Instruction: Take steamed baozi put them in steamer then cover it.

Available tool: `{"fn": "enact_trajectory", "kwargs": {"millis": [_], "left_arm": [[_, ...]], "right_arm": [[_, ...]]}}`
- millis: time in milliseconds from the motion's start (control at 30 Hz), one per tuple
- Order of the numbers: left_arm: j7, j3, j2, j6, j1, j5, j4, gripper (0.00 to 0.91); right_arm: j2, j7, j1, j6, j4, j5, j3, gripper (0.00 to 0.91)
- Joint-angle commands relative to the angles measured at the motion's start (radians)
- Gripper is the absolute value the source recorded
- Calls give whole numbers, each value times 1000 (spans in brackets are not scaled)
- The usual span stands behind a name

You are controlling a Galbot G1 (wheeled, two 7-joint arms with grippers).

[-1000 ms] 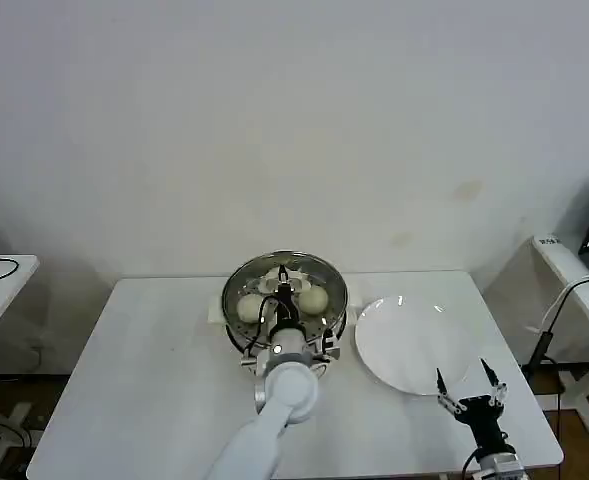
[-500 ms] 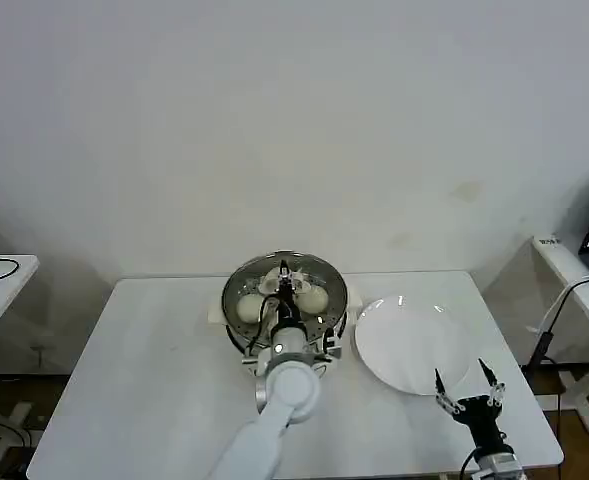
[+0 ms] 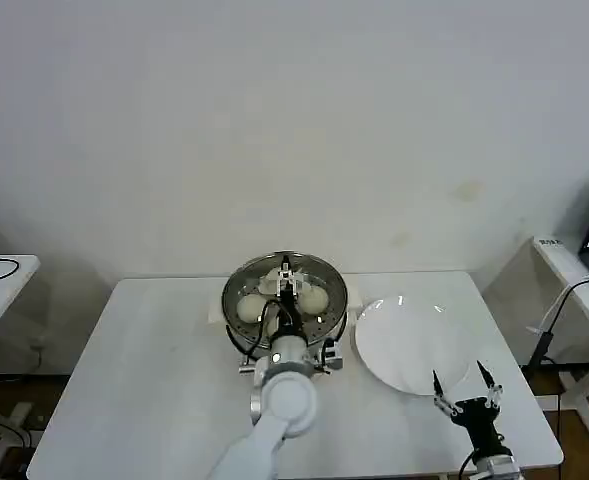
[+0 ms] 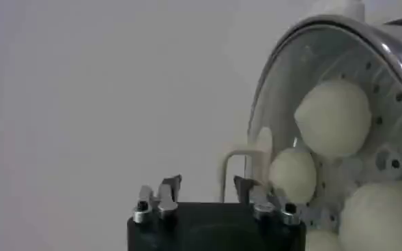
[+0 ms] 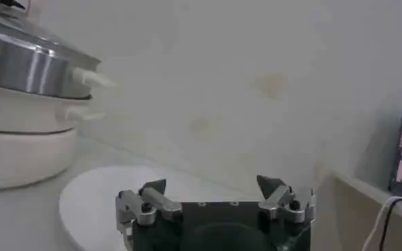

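Glass cover (image 3: 285, 283) sits on the steamer (image 3: 236, 330), left gripper (image 3: 285, 272) above it.

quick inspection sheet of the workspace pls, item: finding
surface: white table, bare at its left.
job's things: steamer at the table's back; baozi visible through the glass cover sitting on it.
clutter: white plate right of the steamer, nothing on it.
grippers: left claw open above the cover's handle; right claw open, at the plate's near edge.
cables: black cable by the right side table.
surroundings: plain wall, side tables left and right.
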Motion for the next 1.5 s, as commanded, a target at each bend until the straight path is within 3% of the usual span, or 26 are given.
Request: {"fn": "enact_trajectory", "kwargs": {"millis": [33,200,300,400,500,633,733,833,1000,1133,1300,1500], "left_arm": [[-8,19,110,-29,80,-84,-225,907],[-71,4,184,-66,172,-202,-394,907],[-147,-75,234,-95,257,-353,-520,907],[-271,-203,281,-150,370,-638,-576,907],[-437,-367,310,-340,479,-1036,-576,907],[-530,-642,276,-453,608,-1521,-576,907],[-532,-782,249,-511,677,-1741,-538,907],[-524,-853,246,-613,751,-1819,-482,907],[-492,-882,230,-646,888,-1843,-427,907],[-482,-857,198,-718,956,-1808,-416,907],[-439,-838,198,-704,1017,-1777,-396,907],[-420,-842,175,-694,1013,-1764,-358,907]], "right_arm": [[0,1,2,0,-4,-1,0,907],[-1,3,5,1,-11,0,0,907],[-1,4,4,2,-12,1,0,907],[-2,4,2,3,-13,1,0,907],[-2,5,-2,6,-11,3,-4,907],[-1,7,-10,7,-2,3,-18,907],[-2,7,-16,4,11,7,-29,907],[-11,6,-25,-7,26,27,-37,907],[-49,-8,-64,-71,62,93,-40,907],[-93,-34,-123,-163,140,206,-47,907],[-126,-31,-179,-246,217,273,-50,907],[-132,-26,-227,-320,258,288,-72,907]]}}
